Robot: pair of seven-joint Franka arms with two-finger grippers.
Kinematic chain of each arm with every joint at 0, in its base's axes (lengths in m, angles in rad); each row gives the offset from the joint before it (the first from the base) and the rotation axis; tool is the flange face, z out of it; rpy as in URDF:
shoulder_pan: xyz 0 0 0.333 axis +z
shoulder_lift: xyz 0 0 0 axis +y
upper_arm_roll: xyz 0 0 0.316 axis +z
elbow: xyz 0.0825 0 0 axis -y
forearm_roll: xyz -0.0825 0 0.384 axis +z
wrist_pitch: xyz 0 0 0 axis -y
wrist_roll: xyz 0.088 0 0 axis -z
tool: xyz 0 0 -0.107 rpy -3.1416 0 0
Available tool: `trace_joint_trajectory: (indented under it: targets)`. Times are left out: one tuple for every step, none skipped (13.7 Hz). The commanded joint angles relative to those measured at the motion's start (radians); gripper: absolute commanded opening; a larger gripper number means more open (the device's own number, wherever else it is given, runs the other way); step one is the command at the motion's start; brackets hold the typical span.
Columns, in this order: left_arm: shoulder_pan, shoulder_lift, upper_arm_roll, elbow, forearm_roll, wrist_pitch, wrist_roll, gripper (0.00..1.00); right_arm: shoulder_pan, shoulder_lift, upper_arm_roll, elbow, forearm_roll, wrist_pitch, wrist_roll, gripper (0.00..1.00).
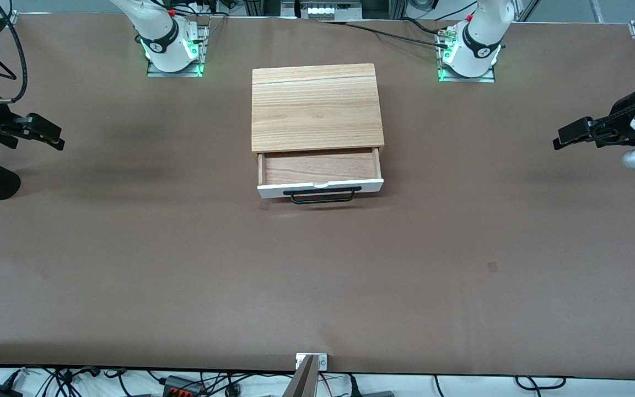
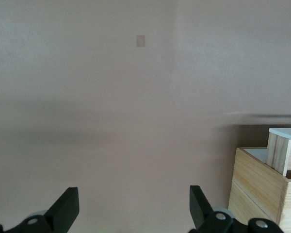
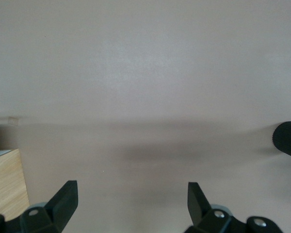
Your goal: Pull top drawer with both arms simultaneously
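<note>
1. Two grippers are mine, and neither one touches anything; the brown table (image 1: 185,286) near the front camera's edge lies bare apart from a small pale tape mark (image 1: 492,267) toward my left arm's end.
2. Midway along the table, the top drawer (image 1: 320,168) stands pulled out of its light-wood cabinet (image 1: 315,106), toward the front camera. Its brown wood floor shows, and its white front panel carries the long black bar handle (image 1: 323,196), the part of the drawer nearest that camera.
3. My left gripper (image 1: 565,135) hangs over the table at my left arm's end, well apart from the drawer. In the left wrist view (image 2: 134,206) its jaws stand wide apart with only tabletop between them, and a corner of the cabinet with the drawer's side shows at that picture's edge.
4. My right gripper (image 1: 53,135) hangs over the table at my right arm's end, likewise well apart from the drawer. Its jaws, seen in the right wrist view (image 3: 132,204), are spread wide and hold nothing; a sliver of the cabinet's wood shows beside one finger (image 3: 63,201).
5. Farthest from the camera, both arm bases stand along the table's edge, one at each side of the cabinet.
</note>
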Motion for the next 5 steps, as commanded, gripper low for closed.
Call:
trace_joint_trajectory:
  targets:
    - [0.006,-0.008,0.002,0.004,-0.016,-0.014,0.008,1.0,-0.018,-0.012,0.019,-0.002,-0.008,-0.004,-0.013,1.0]
    - [0.006,-0.008,0.002,0.006,-0.014,-0.014,0.008,1.0,-0.018,-0.015,0.019,-0.002,-0.008,-0.003,-0.013,1.0]
    - [0.006,-0.008,0.002,0.006,-0.014,-0.014,0.008,1.0,-0.018,-0.02,0.019,-0.002,-0.008,-0.004,-0.013,1.0]
    - [0.006,-0.008,0.002,0.006,-0.014,-0.014,0.008,1.0,-0.018,-0.023,0.019,-0.002,-0.007,-0.007,-0.013,1.0]
    - [0.005,-0.008,0.0,0.006,-0.014,-0.014,0.008,1.0,-0.018,-0.024,0.019,-0.001,-0.007,-0.009,-0.013,1.0]
